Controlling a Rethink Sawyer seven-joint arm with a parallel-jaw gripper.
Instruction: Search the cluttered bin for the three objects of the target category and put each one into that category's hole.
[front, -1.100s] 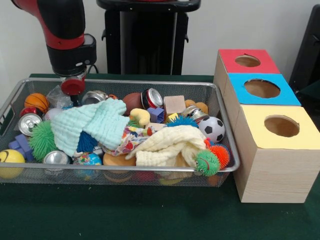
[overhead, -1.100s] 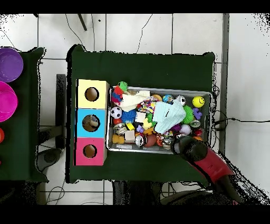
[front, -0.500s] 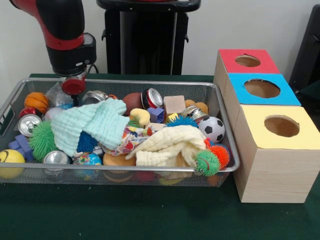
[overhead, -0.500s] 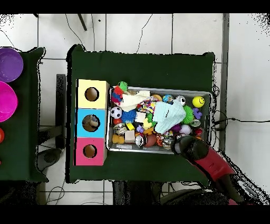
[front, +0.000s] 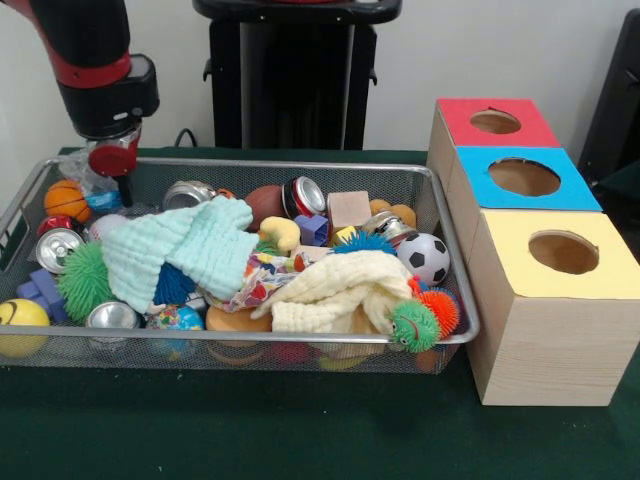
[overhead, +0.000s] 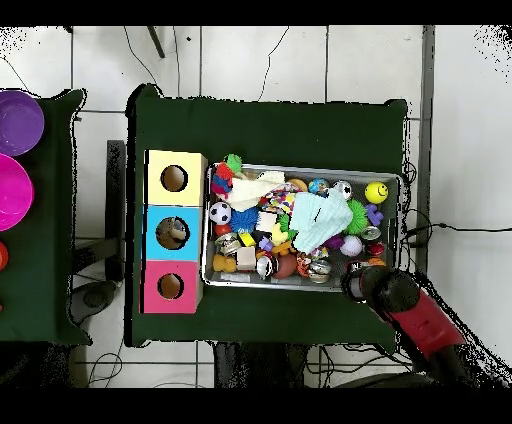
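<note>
Gripper is hanging at the far left corner of the wire bin, right over a crinkly clear plastic bag w/ an orange mini basketball just beside it; can't tell if it's open or closed from either view, but it looks like it's taking hold of something blue in the bag — though the tip is too small to be sure. Progress-wise: the bin looks fully loaded; mint cloth and cream cloth are draped over the middle, hiding whatever's under them; around them there's a soccer ball, crushed cans like the one at the far side, spiky rubber balls such as the green one on the left, a yellow smiley ball at the near left corner, wooden block, purple blocks etc. The three boxes sit to the right of the bin — red hole farthest, blue hole in the middle, yellow hole nearest; overhead there's something brownish showing inside the blue one, so maybe one item's already in, can't say for sure; red and yellow look dark/empty. My guess: most of the sorting is left to do. Which category is the target isn't shown anywhere. No readable brand or text on the cans or boxes; too small.
</note>
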